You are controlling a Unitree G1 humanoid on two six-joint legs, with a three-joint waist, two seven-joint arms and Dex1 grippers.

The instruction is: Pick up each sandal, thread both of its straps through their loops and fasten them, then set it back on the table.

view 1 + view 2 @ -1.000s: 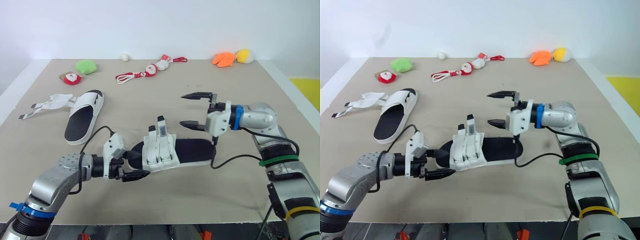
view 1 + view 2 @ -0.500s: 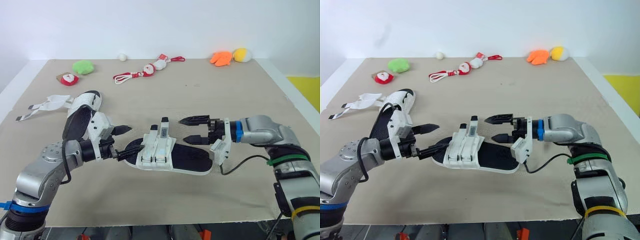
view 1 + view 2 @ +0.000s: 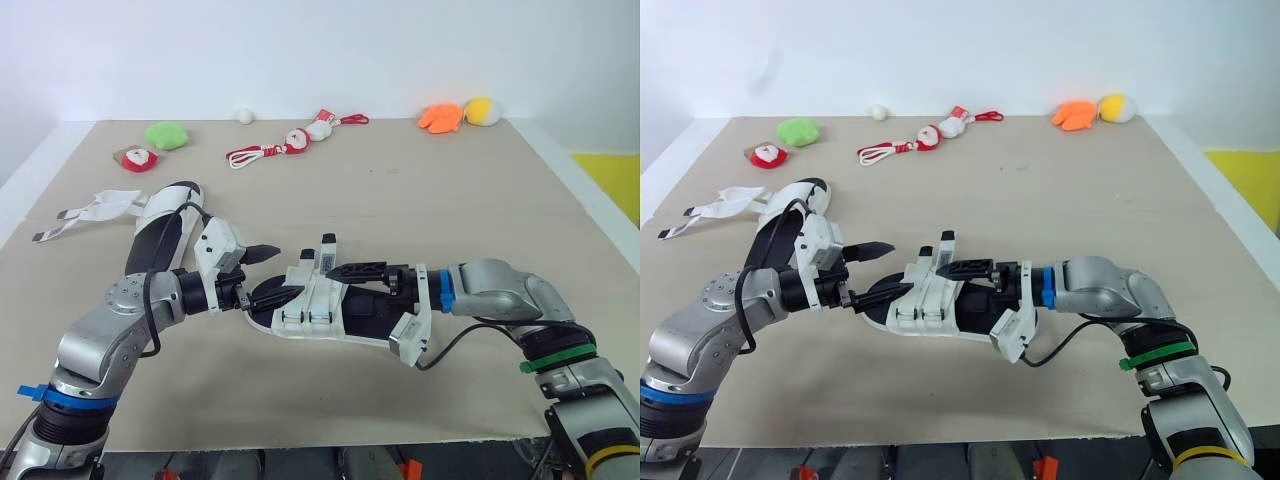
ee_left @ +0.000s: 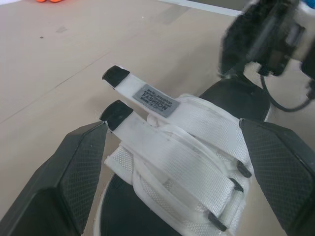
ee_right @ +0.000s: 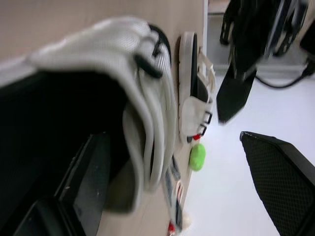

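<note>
Sandal (image 3: 318,306) lies flat mid-counter (image 3: 450,180), black footbed up. Its white straps (image 4: 173,129) are threaded over the front, w/ black tips sticking out on the far side. L gripper (image 3: 286,272) is at the sandal's strap end. Its jaws are apart, one finger either side of the straps, not clamped. R gripper (image 3: 340,285) reaches in from the heel end, jaws also apart. Its upper finger sits just above the footbed w/ the tip near the straps. 2nd sandal (image 3: 165,235) is well apart to the first sandal's left & farther back, straps undone & splayed. Plush toys (image 3: 460,115) lie far behind it.
</note>
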